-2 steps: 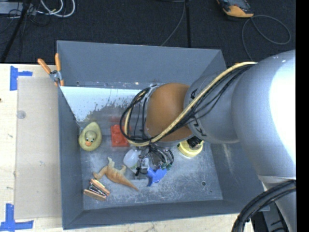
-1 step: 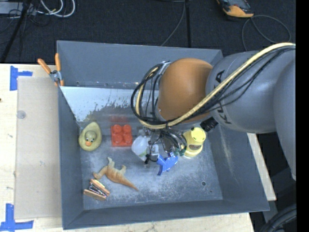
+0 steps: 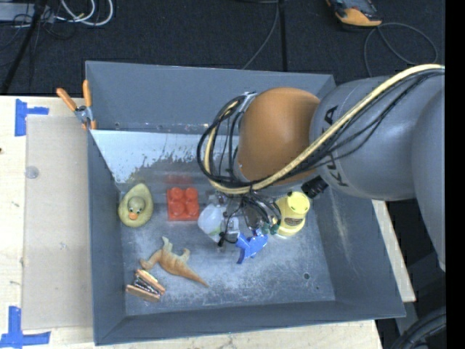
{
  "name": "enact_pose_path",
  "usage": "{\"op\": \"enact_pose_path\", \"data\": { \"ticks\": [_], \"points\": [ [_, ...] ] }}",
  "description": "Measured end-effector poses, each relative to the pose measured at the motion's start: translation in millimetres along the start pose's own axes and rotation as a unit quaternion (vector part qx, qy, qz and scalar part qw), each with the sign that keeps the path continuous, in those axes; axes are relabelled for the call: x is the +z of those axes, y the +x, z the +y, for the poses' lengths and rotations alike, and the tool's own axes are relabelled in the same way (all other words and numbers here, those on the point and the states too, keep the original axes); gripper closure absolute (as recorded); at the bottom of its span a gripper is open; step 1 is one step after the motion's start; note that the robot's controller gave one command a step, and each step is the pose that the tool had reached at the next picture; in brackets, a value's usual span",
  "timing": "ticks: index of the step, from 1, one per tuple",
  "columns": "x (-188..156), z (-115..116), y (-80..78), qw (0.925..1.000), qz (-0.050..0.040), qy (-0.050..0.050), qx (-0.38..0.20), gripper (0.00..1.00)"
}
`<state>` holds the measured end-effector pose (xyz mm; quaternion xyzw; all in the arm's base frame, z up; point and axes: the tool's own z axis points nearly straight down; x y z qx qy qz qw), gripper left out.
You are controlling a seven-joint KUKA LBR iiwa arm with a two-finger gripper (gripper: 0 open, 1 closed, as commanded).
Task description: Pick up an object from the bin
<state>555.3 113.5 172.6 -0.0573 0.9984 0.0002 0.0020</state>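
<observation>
Brown striped bit sits nearest, at the near left of the grey bin, just beside the tan dinosaur, which lies on its side a little farther in. Both are well clear of the tool. Next back, mid-bin: a small blue piece on the floor, just near-right of the gripper. The gripper is low in the bin, at or close to floor level, between the blue piece and a white translucent thing just to its left. Can't tell if it's apart or together, since wrist hardware and cables block that, and can't tell if anything is clamped in it. Same depth band: yellow rubber duck hard left by the wall, red studded brick between the duck and the white thing, yellow bottle-shaped thing just right of the gripper and partly under the arm. Farther back, the orange wrist cover and cable loops hang over the far half of the floor, and the far wall is bare. Status, my read: tool is at picking height in the blue/white/yellow cluster, so the target is likely blue or white. Nothing visibly lifted; every item looks to rest on the floor. Left to do: confirm the grasp, close if not closed, raise clear of the bin.
</observation>
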Motion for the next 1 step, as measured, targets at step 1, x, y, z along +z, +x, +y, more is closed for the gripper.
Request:
{"op": "enact_pose_path", "data": {
  "ticks": [1],
  "points": [
    [-53.8,-7.9,-11.2,1.0000,0.0001,0.000,-0.001,1.00]
  ]
}}
